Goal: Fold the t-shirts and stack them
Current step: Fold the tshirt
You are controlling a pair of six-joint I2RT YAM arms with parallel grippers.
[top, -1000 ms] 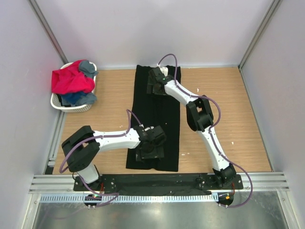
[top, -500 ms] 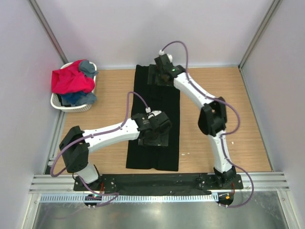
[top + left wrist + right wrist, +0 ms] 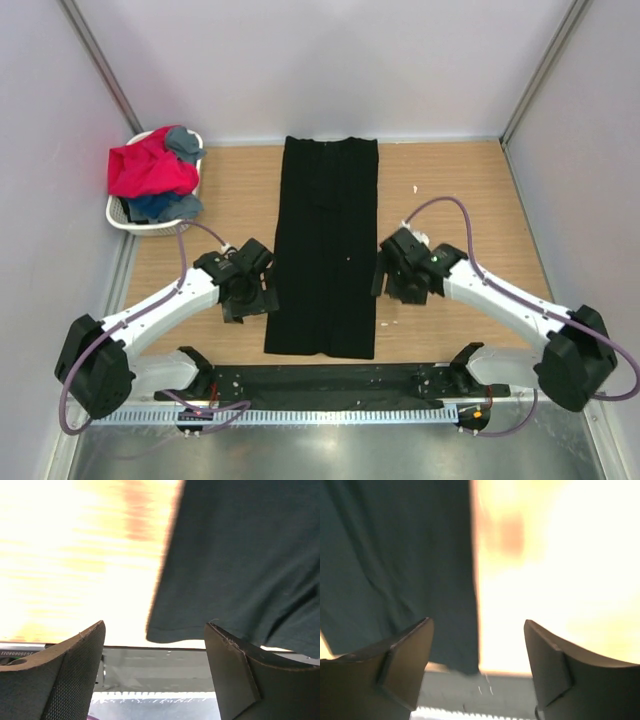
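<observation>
Now the black t-shirt [image 3: 325,245] is lying flat as a long narrow strip down the middle of the bench [image 3: 470,200], running from 12 to 6 o'clock. The left hand [image 3: 248,295] is hovering at its 9 o'clock edge and the right hand [image 3: 398,282] at 3 o'clock, both gaping wide and holding nothing (each just beside the cloth). A red-pink t-shirt [image 3: 145,168], a grey t-shirt [image 3: 185,143] and a blue t-shirt [image 3: 160,205] are sitting heaped in the white basket [image 3: 125,222] at 10 o'clock.
</observation>
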